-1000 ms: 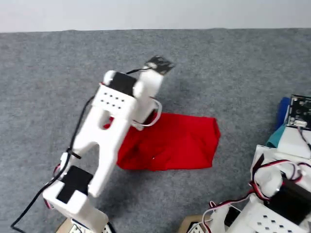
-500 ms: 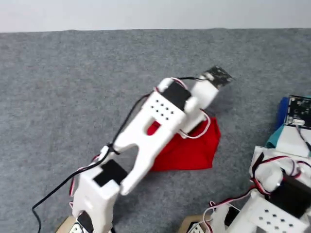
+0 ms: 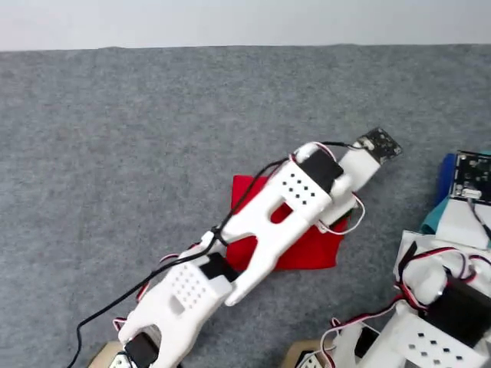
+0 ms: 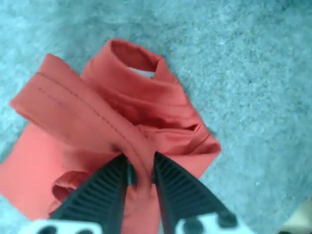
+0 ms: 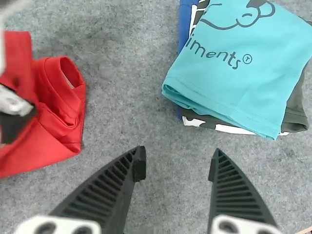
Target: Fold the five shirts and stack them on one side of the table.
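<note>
Pinching a ridge of the red shirt [image 4: 97, 112], the L hand [image 4: 140, 168] has its black ribbed fingers [image 4: 109, 187] nearly together w/ cloth squeezed between them. The shirt lies bunched on the grey bench [image 3: 115, 153], its collar opening on the side away from the hand and a stitched hem running diagonally across a folded band. In the high view the white L arm [image 3: 261, 222] lies across the red shirt & hides its middle, so red corners poke out on either side. A black cable [image 3: 100, 316] trails along the arm.

R hand [image 5: 175, 161] hangs over bare bench just beside the red shirt, fingers wide apart, nothing between them. Beyond it, well apart from the red shirt, sits a stack of folded shirts [image 5: 229, 97]. The teal shirt [image 5: 243, 53] is on top, a smooth knit w/ dark print and a neat folded edge. Under it a blue one [image 5: 184, 29], a white/black printed one [image 5: 214, 127] & a dark olive one [image 5: 294, 119] peek out at the edges. The bench surface is fuzzy and felt-like.
</note>
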You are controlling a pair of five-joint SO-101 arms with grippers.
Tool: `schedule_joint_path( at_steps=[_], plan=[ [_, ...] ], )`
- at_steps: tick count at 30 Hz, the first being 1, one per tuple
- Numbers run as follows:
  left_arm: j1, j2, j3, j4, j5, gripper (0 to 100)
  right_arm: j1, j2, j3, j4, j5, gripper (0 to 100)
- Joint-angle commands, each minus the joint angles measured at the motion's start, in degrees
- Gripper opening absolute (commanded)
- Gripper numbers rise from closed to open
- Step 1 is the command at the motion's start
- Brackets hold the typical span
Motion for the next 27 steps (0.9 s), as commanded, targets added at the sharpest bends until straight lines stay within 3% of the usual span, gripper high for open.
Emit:
schedule_joint_path(
  at_steps=[1,4,12,17,19,22,27],
  plan=[
    [0.88,1.14,-4.62,1.41,0.79,10,0.31,-0.66,-0.35,0.13,0.53,21.2],
    [1.23,0.79,-5.85,1.41,0.88,18,0.31,-0.66,-0.35,0.13,0.53,21.2],
    [-0.26,-8.09,-4.88,1.49,0.79,18,0.48,-0.66,-0.35,0.13,0.62,21.2],
    [-6.86,-18.20,2.77,1.49,0.44,18,0.31,-0.66,-0.35,0.13,0.44,21.2],
    [-10.29,-23.30,8.13,1.49,0.26,13,0.22,-0.13,-0.35,0.13,0.09,21.2],
    [-14.77,-31.38,18.42,1.49,-4.66,0,-3.47,0.04,0.09,0.04,0.00,21.0],
    [-24.79,-46.07,36.18,1.41,-6.86,0,-15.60,0.04,4.84,-2.24,0.00,8.0]
  ],
)
